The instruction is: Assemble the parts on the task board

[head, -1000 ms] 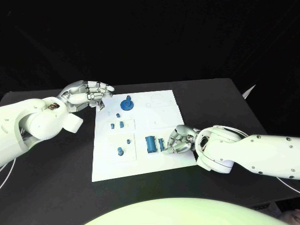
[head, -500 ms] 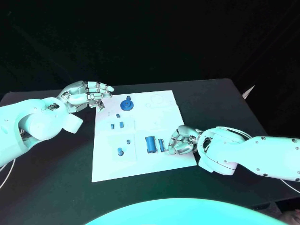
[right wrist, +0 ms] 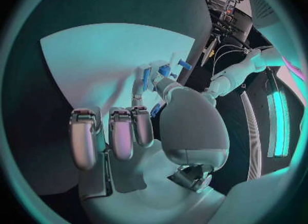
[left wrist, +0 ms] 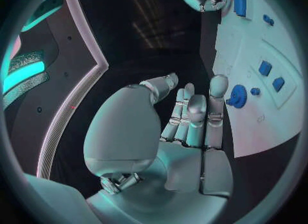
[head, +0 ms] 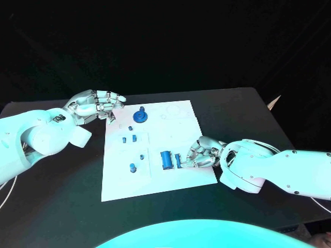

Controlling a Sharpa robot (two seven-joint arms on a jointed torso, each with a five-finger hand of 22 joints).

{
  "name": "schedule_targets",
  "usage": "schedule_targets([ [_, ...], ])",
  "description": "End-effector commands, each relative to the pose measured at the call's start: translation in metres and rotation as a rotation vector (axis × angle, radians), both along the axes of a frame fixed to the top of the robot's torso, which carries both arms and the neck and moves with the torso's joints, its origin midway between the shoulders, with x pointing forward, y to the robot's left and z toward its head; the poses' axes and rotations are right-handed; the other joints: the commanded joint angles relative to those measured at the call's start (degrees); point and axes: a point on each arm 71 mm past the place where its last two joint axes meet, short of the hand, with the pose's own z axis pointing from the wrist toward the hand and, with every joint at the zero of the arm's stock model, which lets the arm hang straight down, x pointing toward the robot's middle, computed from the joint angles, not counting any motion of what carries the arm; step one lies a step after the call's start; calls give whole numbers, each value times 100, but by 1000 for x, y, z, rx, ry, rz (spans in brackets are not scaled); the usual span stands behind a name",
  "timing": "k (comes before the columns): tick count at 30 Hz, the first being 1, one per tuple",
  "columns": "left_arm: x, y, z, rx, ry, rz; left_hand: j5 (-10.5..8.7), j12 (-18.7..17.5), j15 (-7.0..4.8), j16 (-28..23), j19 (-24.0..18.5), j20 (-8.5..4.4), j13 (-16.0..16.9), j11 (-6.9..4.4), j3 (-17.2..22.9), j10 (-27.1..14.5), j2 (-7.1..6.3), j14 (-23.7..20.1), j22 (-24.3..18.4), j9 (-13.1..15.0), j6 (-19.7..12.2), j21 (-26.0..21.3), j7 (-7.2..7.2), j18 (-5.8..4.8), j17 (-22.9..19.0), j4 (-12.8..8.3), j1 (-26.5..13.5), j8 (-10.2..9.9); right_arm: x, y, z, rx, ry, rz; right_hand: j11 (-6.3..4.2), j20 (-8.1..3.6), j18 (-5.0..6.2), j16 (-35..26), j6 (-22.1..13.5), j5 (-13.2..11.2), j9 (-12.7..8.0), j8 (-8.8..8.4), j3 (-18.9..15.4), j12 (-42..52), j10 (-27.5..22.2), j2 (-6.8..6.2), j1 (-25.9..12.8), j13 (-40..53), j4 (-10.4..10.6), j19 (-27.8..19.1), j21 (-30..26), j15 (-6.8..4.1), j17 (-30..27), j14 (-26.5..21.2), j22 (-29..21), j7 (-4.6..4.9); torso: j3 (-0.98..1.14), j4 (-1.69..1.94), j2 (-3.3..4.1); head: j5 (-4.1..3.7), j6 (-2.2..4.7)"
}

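Observation:
The white task board (head: 186, 118) lies mid-table. On it are a round blue knob (head: 140, 115), several small blue parts (head: 133, 137) and a larger blue block (head: 166, 159). Beside that block stands a slim blue part (head: 178, 160). My right hand (head: 200, 153) is curled at the board's right edge, thumb and a finger near the slim part (right wrist: 156, 110). My left hand (head: 97, 103) hovers with its fingers partly open at the board's far left corner, holding nothing. Its fingertips (left wrist: 218, 84) are above the board's edge close to the knob (left wrist: 238, 96).
The black table (head: 240, 111) runs around the board, with bare room to the far right and near left. A thin pale object (head: 274, 101) sticks out at the table's right edge. My right forearm (head: 285, 168) lies across the near right of the table.
My right hand has crept slightly toward the far side along the board's right edge, still at the slim part. The left hand and the other parts have stayed put.

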Motion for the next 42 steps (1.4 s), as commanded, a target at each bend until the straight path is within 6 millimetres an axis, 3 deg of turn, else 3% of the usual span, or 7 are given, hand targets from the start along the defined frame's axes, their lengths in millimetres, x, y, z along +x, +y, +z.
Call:
schedule_targets([
  [1,-1,-3,1,-10,-6,-16,27,19,-14,26,-27,-10,-6,-21,24,14,16,-23,8,-9,-20,-16,153,58,-6,-1,24,39,-1,7,3,45,-18,19,-9,-42,-41,-14,-44,37,-8,5,-5,-4,272,-13,-3,1138,16,557,-17,-19,1226,527,1451,-12,0,5,2,8,7],
  [17,-1,-3,1,-10,-5,-18,25,23,-15,24,-34,-13,-13,-20,32,19,17,-30,3,-15,-19,-19,155,60,-19,-8,30,47,-2,33,4,34,-23,65,-11,-40,-46,-13,-13,35,-5,32,-4,53,301,11,-5,1172,35,562,6,-19,1228,527,1458,-15,-4,2,4,17,-6],
  [32,-1,-2,1,-10,-4,-18,25,23,-15,24,-34,-13,-13,-20,32,19,17,-30,3,-15,-19,-19,155,60,-19,-8,30,47,1,39,1,-7,-19,68,-26,-42,-49,-9,5,20,-2,57,10,87,320,14,59,1193,6,565,20,-28,1237,529,1462,-36,0,4,3,33,-25],
  [42,-1,-1,1,-9,-4,-16,25,28,-16,24,-39,-14,-19,-20,35,27,19,-32,0,-20,-16,-22,155,60,-23,-8,27,55,5,39,0,-15,-35,36,-39,-50,-53,-9,21,26,-3,76,65,131,343,93,103,1219,8,570,42,-39,1237,530,1468,-49,0,2,2,46,-38],
])
